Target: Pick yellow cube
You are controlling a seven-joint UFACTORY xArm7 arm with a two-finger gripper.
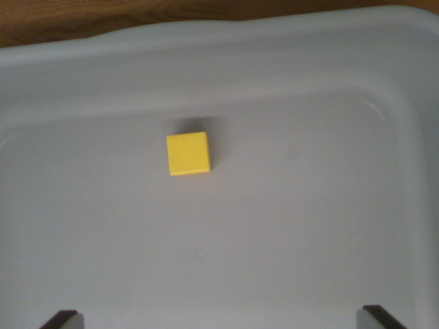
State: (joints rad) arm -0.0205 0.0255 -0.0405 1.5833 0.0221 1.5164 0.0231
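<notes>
A yellow cube (188,153) rests flat on the floor of a pale grey plastic bin (288,75), a little left of the picture's middle and in its upper half. My gripper (221,321) is open: only the two dark fingertips (63,319) show, in the bottom corners of the wrist view. The cube lies well above them in the picture, between their lines and nearer the left one. Nothing is held between the fingers.
The bin's raised rim runs along the top and curves down the wrist view's right side. A strip of brown wooden surface (82,20) shows beyond the rim at the top left.
</notes>
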